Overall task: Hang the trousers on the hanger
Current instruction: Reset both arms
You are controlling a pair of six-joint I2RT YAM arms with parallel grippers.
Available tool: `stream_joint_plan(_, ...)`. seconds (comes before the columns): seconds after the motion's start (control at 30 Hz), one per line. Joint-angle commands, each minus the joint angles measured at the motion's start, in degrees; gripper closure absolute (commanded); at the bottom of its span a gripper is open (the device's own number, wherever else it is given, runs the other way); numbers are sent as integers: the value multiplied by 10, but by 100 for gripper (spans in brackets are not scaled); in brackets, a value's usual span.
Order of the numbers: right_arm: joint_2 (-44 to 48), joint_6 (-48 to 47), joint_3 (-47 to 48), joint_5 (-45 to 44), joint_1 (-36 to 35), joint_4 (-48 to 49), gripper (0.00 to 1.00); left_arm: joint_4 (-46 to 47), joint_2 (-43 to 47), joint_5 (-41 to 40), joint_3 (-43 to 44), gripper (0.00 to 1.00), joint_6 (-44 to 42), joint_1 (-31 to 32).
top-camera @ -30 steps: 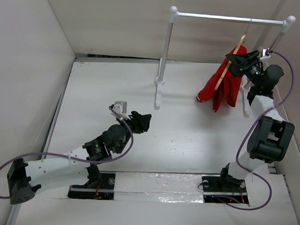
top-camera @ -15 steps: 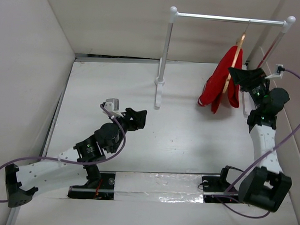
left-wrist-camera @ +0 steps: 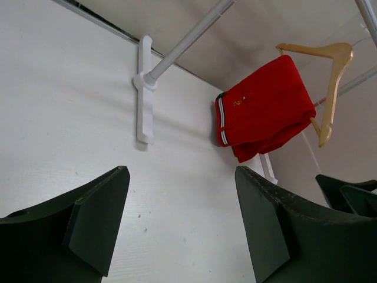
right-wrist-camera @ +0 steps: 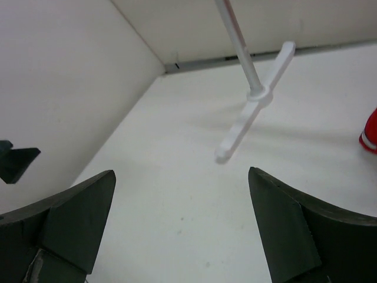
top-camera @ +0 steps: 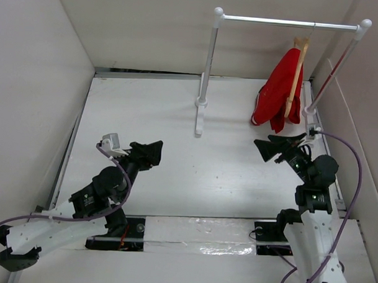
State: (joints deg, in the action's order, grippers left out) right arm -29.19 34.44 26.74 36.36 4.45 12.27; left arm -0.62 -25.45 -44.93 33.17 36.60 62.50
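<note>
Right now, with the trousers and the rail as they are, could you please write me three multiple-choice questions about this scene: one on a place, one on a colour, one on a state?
1. Where are the trousers?
A) flat on the table
B) draped on the hanger, which hangs from the rail
C) held in the left hand

2. What colour are the trousers?
A) blue
B) green
C) red

3. How is the right hand?
A) open and empty
B) shut on the hanger
C) shut on the trousers

Answers:
1 B, the top view shows them hanging near the rail's right end.
2 C, the cloth is bright red in the top and left wrist views.
3 A, its own wrist view shows it spread wide with nothing in between.
</note>
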Motion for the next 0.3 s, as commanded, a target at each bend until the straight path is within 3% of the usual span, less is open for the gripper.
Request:
stream_joint_plan(0.0,50,-69,-27,-11,-7,-98,0,-50,43,-20,-43,30,51,-4)
stream_joint_plan(0.13,72,-86,-44,-19,-12,-152,0,-48,90,-4,-78,31,65,-4)
stream_joint_plan(0.27,67,-83,-26,-1,-12,-143,0,-67,81,-12,-64,30,73,-4)
